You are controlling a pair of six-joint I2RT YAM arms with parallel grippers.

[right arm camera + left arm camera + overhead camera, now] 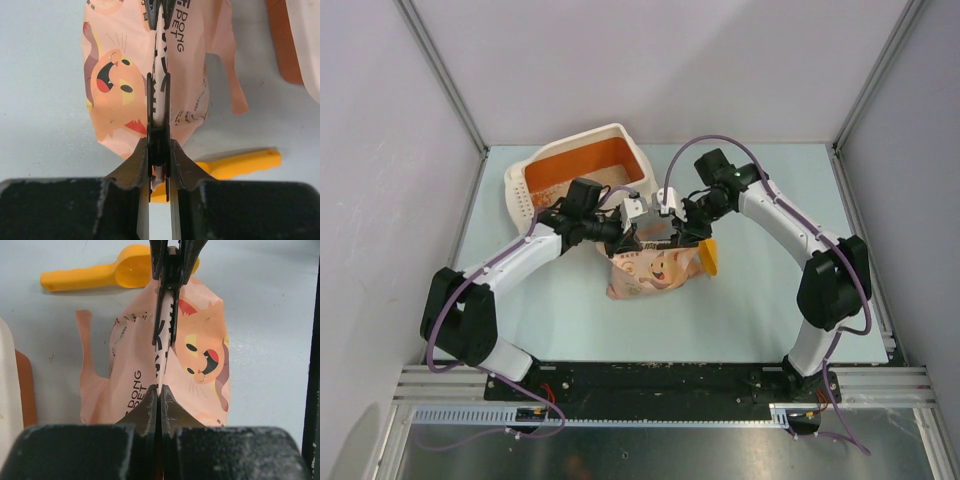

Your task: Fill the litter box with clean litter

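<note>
Both grippers are pinching the bag's top edge; some litter is already in the box.
The left gripper [159, 392] and right gripper [159, 120] are clamping the bag [655, 270] between them. The litter box [620, 130] is sitting just beyond the left gripper, showing orange inner walls. Tan litter is showing in the box; presumably the rest is inside the bag.

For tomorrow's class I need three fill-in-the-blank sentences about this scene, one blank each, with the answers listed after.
1. The left gripper and the right gripper are both ___ on the bag at its top edge.
2. The inside of the litter box is coloured ___.
3. The bag shows a cartoon ___ face.
Answers: shut; orange; cat.
</note>
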